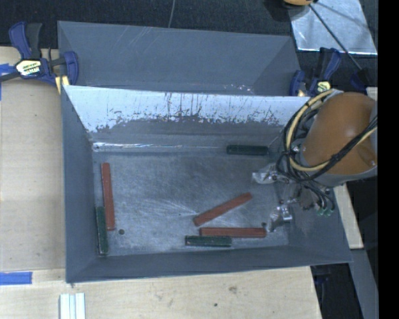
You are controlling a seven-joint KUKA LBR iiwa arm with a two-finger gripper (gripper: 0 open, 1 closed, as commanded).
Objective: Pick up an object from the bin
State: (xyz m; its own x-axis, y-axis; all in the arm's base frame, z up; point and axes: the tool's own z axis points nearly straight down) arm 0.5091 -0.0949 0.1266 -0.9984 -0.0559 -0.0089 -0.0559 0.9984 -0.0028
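Note:
My gripper [268, 200] hangs low at the right end of the bin, open, with one fingertip [259, 176] toward the back and the other [276, 222] toward the front. Nothing sits between them. A red-brown stick [223, 209] lies slanted just left of the gap, its right end close to the fingers. A second red-brown stick [233, 232] lies flat near the front wall, its right end beside the front fingertip. A dark green stick [208, 241] lies right in front of it.
Another dark green stick [247, 150] lies along the back wall near the gripper. At the left wall a red-brown stick [106, 195] and a dark green one [101, 230] lie lengthwise. The arm with its orange cover and cables stands over the bin's right rim.

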